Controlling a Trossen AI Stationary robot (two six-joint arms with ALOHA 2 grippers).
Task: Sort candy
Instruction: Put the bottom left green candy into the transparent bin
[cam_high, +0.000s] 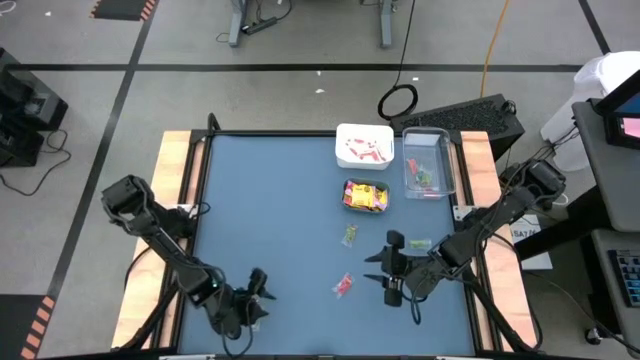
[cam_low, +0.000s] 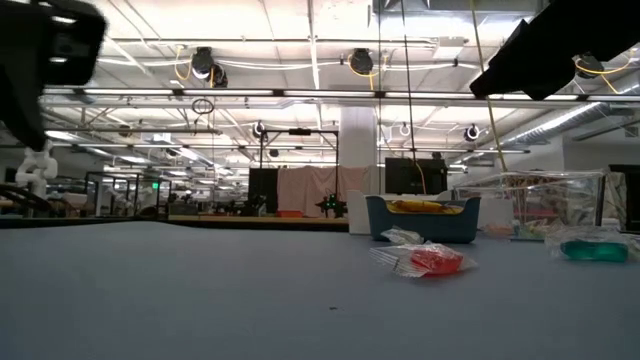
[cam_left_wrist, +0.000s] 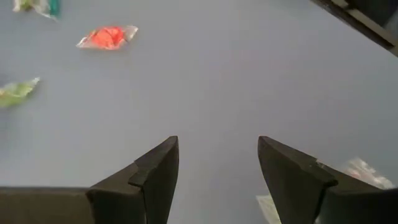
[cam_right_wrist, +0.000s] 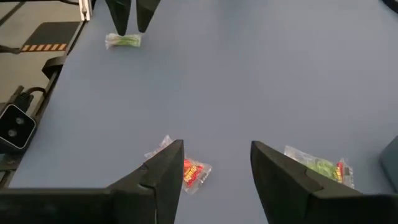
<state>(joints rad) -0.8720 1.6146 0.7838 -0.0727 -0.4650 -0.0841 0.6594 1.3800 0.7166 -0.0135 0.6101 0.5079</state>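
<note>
The blue tabletop (cam_high: 280, 230) fills the centre of the high view. Right arm reaches in from the right edge; right gripper (cam_high: 392, 268) sits lower right of centre, fingers apart, holding nothing. Left gripper (cam_high: 252, 298) is at the lower left w/ fingers apart, also empty.

Three containers sit upper right: white tub (cam_high: 364, 146) w/ red-print pieces, clear box (cam_high: 427, 164) w/ a few green & red ones, small teal tray (cam_high: 366, 196) w/ yellow packets.

Sorting looks mostly done. Left loose: a red candy (cam_high: 343, 286) just left of the right gripper, a green candy (cam_high: 349, 235) above it, another green candy (cam_high: 419, 243) to the right. The right wrist view shows one more green piece (cam_right_wrist: 124, 41) by the left gripper.
</note>
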